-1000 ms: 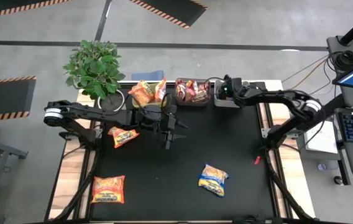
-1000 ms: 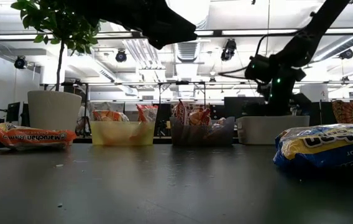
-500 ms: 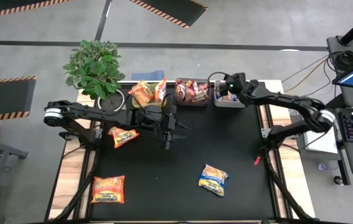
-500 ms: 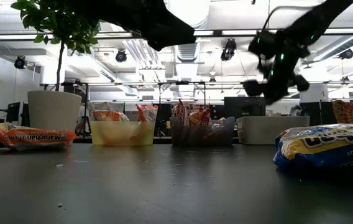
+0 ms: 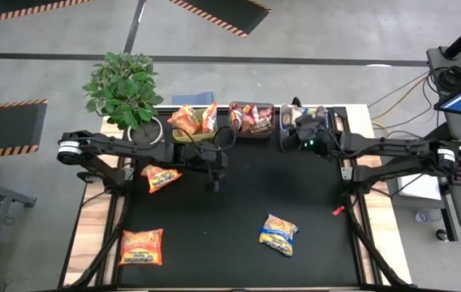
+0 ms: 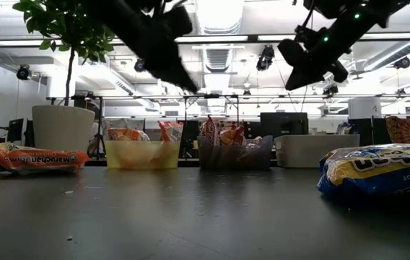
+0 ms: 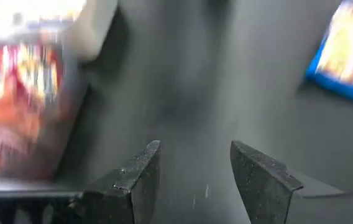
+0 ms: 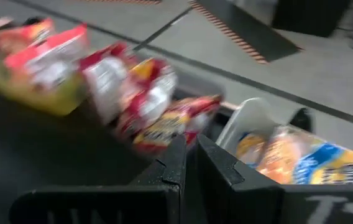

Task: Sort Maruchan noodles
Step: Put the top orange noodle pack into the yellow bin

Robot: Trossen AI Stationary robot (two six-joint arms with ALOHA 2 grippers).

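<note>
Black table (image 5: pixel 239 259) from above, left gripper (image 7: pixel 195 171) mid-table with fingers spread and empty, right gripper (image 8: pixel 189 163) pinched closed, empty, by the pale bin (image 8: pixel 242 124), noodle packets (image 5: pixel 279 234) loose on the table (three), others filling three back-edge bins (image 6: pixel 141 153).

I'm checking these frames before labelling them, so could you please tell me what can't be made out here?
- Left wrist view: motion blur smears the red packets in the dark bin; print unreadable.
- Low view: picture edge cuts off the blue-and-yellow crinkly packet.
- High view: packets inside the pale plastic bin are hidden by the right gripper.
- High view: flavour text on the orange-red flat packet is too small.
</note>
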